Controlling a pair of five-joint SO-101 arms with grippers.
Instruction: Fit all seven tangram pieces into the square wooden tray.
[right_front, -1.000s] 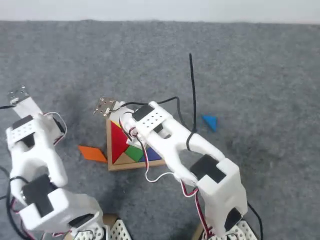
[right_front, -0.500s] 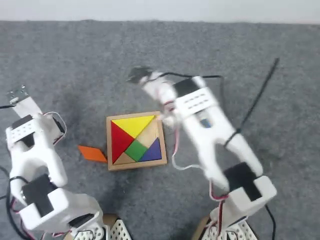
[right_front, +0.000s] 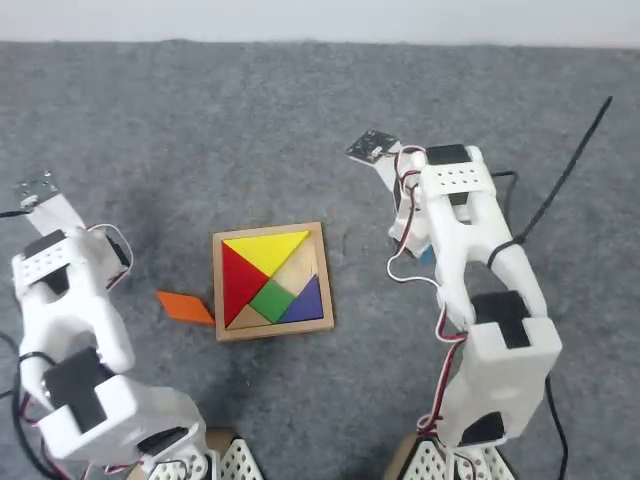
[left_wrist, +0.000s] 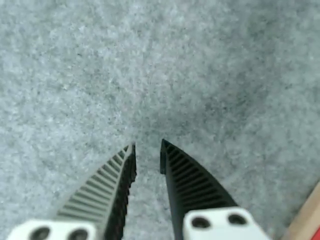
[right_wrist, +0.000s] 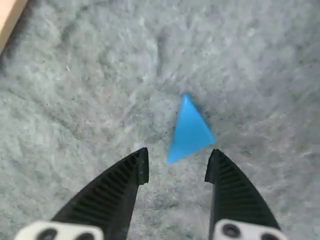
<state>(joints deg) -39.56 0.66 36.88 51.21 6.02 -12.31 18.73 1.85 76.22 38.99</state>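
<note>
Change: the right arm has swung off the wooden tray (right_front: 270, 333) and out to the side. It now hangs over the blue triangle (right_wrist: 189, 132).
Right tool: the right tool (right_wrist: 177, 151) is spread wide and holds nothing. Its fingers stand either side of the triangle's near corner, above the counter (right_front: 150, 120).
Left tool: the left tool (left_wrist: 147, 145) is all but clenched, with a slim gap and nothing between the fingers. It hangs over bare counter beside the tray.
Meaning: the tray lies uncovered and the work looks to have turned to fetching a loose piece; the grasp is not yet made.
Tray: it sits mid-counter between the arms with yellow, red, green and purple pieces seated. Two pale patches may be bare floor or plain wood pieces; I cannot tell which.
Still out: the orange piece (right_front: 185, 305) lies just beside the tray on the left arm's side. The blue triangle lies well apart on the other side.
High view: it gives the whole layout, but the right arm covers nearly all of the blue triangle.
Right wrist view: it shows the triangle whole, flat on the counter, and how the tool lines up with it.
</note>
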